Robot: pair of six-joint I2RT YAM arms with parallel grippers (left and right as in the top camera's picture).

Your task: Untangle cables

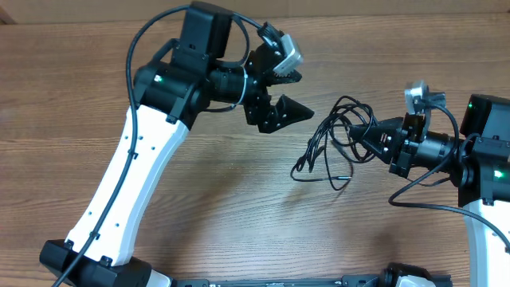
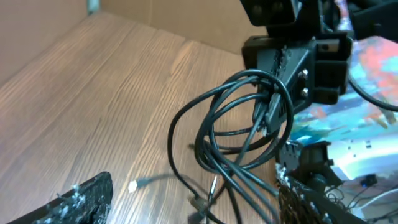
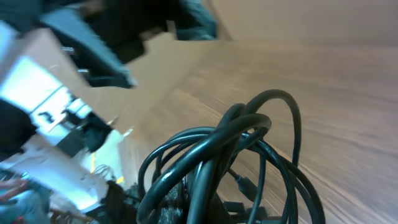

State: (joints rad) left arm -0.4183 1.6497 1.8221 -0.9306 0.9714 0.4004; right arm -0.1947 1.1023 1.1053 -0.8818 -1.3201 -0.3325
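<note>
A wooden table (image 1: 239, 231) is filling the overhead view, its brown grain running from 9 o'clock to 3 o'clock; a paler tan board (image 1: 382, 6) is standing along its edge at 12 o'clock; soft light is lying evenly across the wood. In the left wrist view the tan board is rising behind the tabletop at 12 o'clock; a patch of blue and orange (image 2: 373, 62) is showing at 3 o'clock, too blurred to make out.
</note>
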